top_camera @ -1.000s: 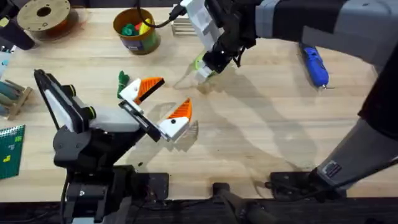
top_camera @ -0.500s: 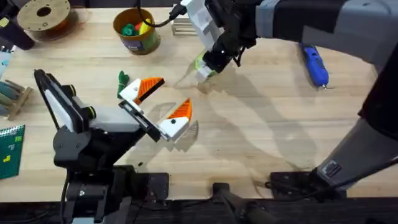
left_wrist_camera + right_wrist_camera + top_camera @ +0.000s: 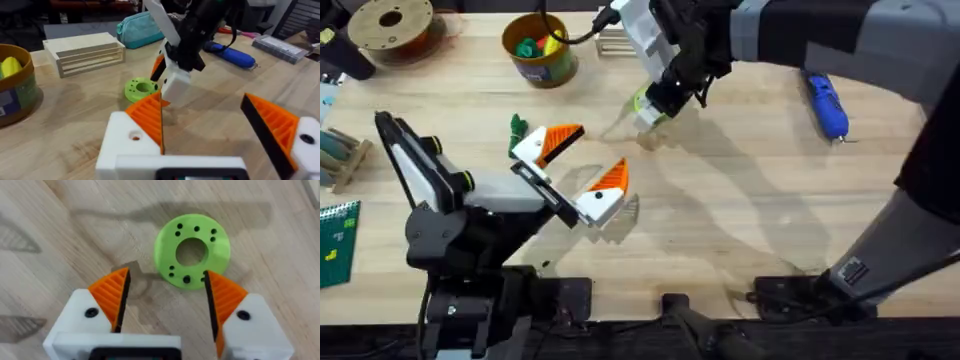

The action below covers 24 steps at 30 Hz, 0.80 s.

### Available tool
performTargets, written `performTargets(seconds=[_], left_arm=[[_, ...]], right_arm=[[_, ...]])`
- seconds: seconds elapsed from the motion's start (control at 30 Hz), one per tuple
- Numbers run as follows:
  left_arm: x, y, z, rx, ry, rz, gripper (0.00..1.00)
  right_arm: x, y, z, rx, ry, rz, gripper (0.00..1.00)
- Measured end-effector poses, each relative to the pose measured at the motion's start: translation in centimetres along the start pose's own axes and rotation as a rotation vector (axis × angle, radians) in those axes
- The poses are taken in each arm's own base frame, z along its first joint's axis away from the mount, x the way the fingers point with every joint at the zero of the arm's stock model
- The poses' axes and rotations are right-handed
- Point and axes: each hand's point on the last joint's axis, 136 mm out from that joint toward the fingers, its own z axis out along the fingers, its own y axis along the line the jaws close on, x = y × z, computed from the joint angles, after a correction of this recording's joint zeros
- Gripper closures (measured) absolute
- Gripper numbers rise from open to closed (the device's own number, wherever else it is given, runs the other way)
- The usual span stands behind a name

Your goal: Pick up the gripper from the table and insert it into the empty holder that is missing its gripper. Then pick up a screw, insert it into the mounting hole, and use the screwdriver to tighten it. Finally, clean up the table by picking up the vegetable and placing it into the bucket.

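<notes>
My right gripper (image 3: 655, 105) (image 3: 167, 300) hangs open just over the table (image 3: 740, 200), both orange pads in place, beside a lime-green disc (image 3: 192, 250). At the table's front left my left gripper (image 3: 578, 165) (image 3: 210, 125) is open too, with orange pads on both white fingers. No loose gripper piece, empty holder or screw is in view. The dark green vegetable (image 3: 517, 127) lies by the left gripper's far finger. The blue screwdriver (image 3: 827, 105) (image 3: 230, 54) lies at the far right. The bucket (image 3: 538, 62) stands at the back with green and yellow pieces inside.
A brown spool (image 3: 390, 25) sits at the back left and a slatted wooden rack (image 3: 85, 52) behind the disc. A teal pouch (image 3: 142, 27) lies beyond the rack. A green board (image 3: 335, 240) and a wooden stand (image 3: 340, 155) occupy the left edge.
</notes>
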Motion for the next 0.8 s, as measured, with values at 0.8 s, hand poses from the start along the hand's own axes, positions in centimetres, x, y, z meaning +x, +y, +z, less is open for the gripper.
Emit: performTargets(seconds=[0.8], left_arm=[[0.00,0.01,0.00,0.000,0.000,0.000,0.028]], right_arm=[[0.44,-0.05,0.94,-0.002,0.022,0.002,0.441]])
